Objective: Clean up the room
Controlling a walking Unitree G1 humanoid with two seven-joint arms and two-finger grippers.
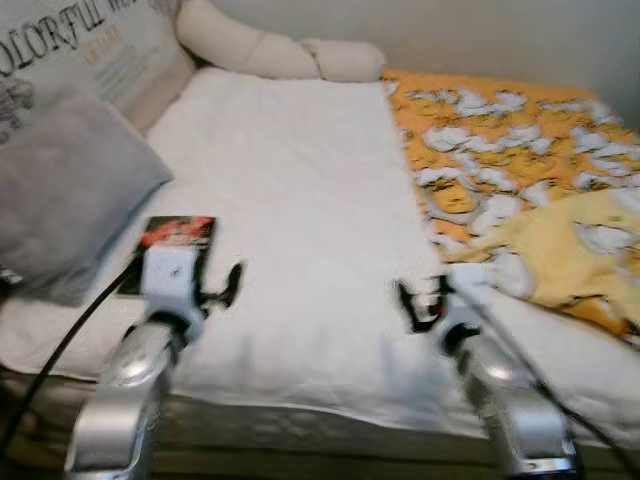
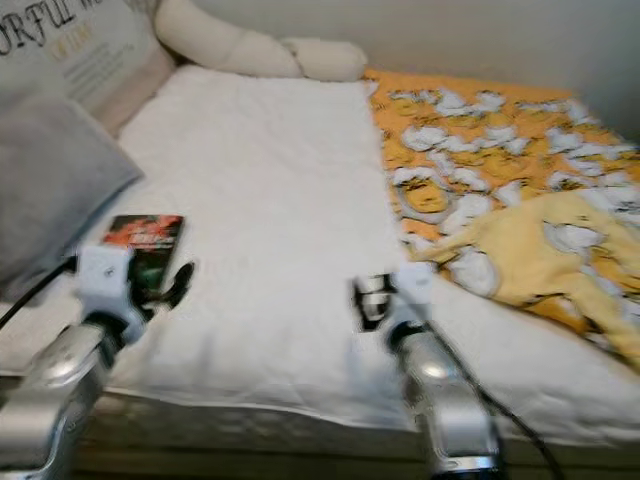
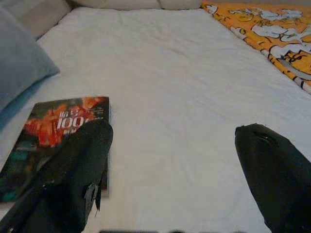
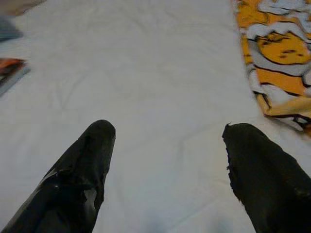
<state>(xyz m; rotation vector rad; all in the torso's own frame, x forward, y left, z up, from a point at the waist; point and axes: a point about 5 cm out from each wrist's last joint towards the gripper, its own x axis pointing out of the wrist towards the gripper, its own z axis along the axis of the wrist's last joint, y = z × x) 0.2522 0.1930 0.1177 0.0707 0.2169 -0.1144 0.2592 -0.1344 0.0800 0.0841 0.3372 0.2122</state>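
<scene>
Both grippers hover wide open and empty over the white-sheeted bed [image 1: 300, 200], left gripper [image 3: 172, 145] just near the thin dark red-covered book [image 3: 53, 131], possibly a magazine, right gripper [image 4: 167, 145] beside the orange patterned blanket [image 1: 500, 150].

Glossy book [image 3: 58, 133], matt cloth sheet [image 3: 180, 97]

A bedroom in a home: a wide bed with a white quilted cover [image 1: 290, 200] runs up to a plain pale wall [image 1: 480, 35]. Along its head edge lie a long cream bolster pillow [image 1: 270, 48] and a printed lettered cushion [image 1: 85, 45]. A grey pillow [image 1: 65, 195] lies at the left edge, and a rumpled orange cartoon-patterned blanket [image 1: 500, 150] covers the right side.
</scene>
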